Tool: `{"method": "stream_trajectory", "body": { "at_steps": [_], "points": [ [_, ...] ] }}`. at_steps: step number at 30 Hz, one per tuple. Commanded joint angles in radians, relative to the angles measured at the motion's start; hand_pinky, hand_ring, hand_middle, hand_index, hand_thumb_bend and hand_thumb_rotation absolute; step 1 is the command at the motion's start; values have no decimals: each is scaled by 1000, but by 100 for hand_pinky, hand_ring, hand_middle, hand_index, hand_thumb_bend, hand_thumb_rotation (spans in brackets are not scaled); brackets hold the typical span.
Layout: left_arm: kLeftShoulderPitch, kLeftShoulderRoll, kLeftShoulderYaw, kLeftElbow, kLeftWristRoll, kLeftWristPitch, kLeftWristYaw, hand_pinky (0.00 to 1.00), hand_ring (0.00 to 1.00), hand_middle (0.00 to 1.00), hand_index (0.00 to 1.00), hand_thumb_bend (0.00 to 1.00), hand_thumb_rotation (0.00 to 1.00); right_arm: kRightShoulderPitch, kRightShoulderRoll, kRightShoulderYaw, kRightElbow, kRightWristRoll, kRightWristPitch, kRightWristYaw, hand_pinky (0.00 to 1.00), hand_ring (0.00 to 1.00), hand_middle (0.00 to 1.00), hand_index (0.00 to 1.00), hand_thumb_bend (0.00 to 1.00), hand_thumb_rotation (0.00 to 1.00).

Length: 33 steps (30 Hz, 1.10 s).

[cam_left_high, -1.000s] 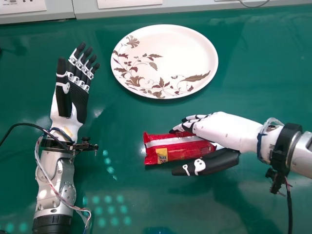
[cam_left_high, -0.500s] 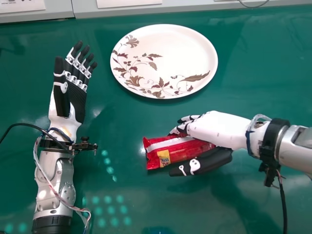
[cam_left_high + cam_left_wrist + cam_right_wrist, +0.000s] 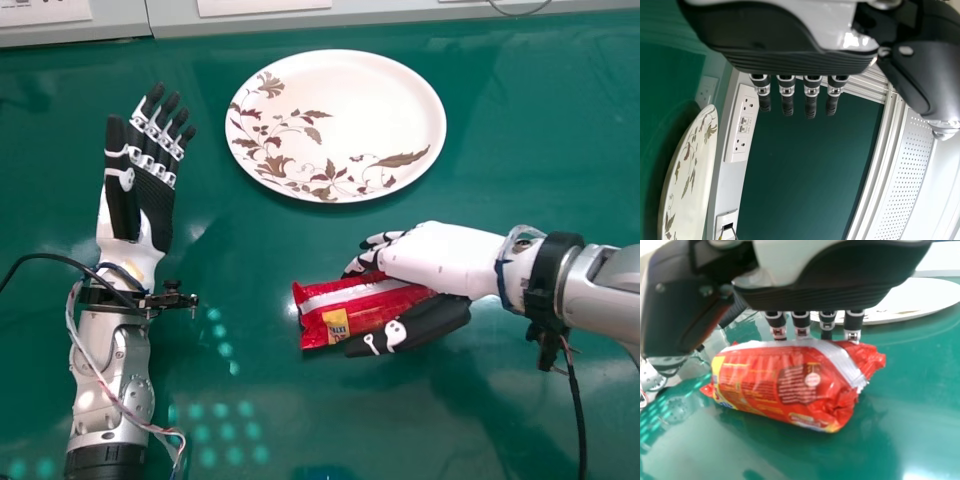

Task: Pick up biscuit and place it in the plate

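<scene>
Glossy green spread on every side of the plate: that was the table [image 3: 250,250], shiny enough to carry pale reflections. Past the plate, the left wrist view took in a dark green panel [image 3: 805,165] in a white frame, with a perforated panel [image 3: 905,175] farther beyond. A light grey trim [image 3: 400,15] ran along the table's far edge, behind the plate.

The left arm [image 3: 105,370] lay to the left of the plate and nearer the robot, a black cable [image 3: 45,255] looping from it. The right arm [image 3: 600,290] came in from the right, also nearer than the plate. The plate [image 3: 350,110] itself was white and oval, with brown leaves along its left and near side.

Left of the plate and a little nearer, the left hand [image 3: 155,205] was spread wide, fingers straight, holding nothing. The right hand [image 3: 435,250], nearer than the plate, was partly open around the packet, fingers at its far side and thumb stretched along the near one; how firm the contact was could not be told. The red packet [image 3: 350,300] lay on the table, nearer than the plate and apart from it. Beyond the plate was a white socket strip [image 3: 742,137].
</scene>
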Motion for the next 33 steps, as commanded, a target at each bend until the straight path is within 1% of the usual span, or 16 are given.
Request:
{"method": "stream_trajectory", "body": {
  "at_steps": [1,3,4,5,6,7,9,10,12,15,17,24,28,33],
  "points": [
    [41,-8,4,18,-21,-6,-9,100,100,100,100,100,78,16,-5,29,45,-89,-61,-45,65,75,81,83,100,31],
    [40,-11,7,10,-30,0,-9,100,100,100,100,100,78,14,-3,40,73,-176,-133,-126,59,70,75,78,100,23],
    [42,-13,7,0,-37,9,-7,100,100,100,100,100,77,12,0,44,96,-220,-180,-183,55,66,72,76,100,18],
    [44,-14,7,-7,-39,12,-3,100,100,100,100,100,76,8,3,49,119,-256,-216,-231,51,61,67,72,96,15],
    [46,-14,6,-14,-37,11,0,100,100,100,100,100,77,2,7,55,144,-290,-249,-276,48,56,63,70,88,8],
    [48,-14,5,-20,-31,8,5,100,100,100,100,100,77,-6,10,62,165,-314,-272,-307,43,50,58,67,80,3],
    [53,-13,6,-31,-30,7,13,100,100,100,100,100,79,-26,18,72,199,-347,-306,-357,39,46,54,62,74,1],
    [55,-14,6,-37,-34,9,14,100,100,100,100,100,79,-35,24,73,216,-358,-324,-387,37,43,51,54,61,0],
    [56,-13,7,-43,-44,6,9,100,100,100,100,100,78,-51,36,71,246,-374,-353,-441,33,41,51,50,54,0],
    [54,-11,12,-45,-52,-2,6,100,100,100,100,100,78,-79,41,69,280,-384,-383,-483,26,39,49,49,52,0],
    [53,-11,16,-45,-52,-6,9,100,100,100,100,100,78,-95,40,67,296,-398,-406,-515,23,38,47,51,52,0],
    [50,-8,25,-48,-48,-20,10,100,100,100,100,100,78,-117,42,46,297,-392,-432,-540,20,37,45,51,52,0],
    [49,-7,26,-45,-43,-28,12,100,100,100,100,100,78,-111,49,32,292,-391,-434,-560,16,39,43,51,51,0],
    [53,-9,26,-54,-50,-23,13,100,100,100,100,100,77,-94,63,15,268,-370,-406,-553,12,40,42,50,52,0]
  ]
}}
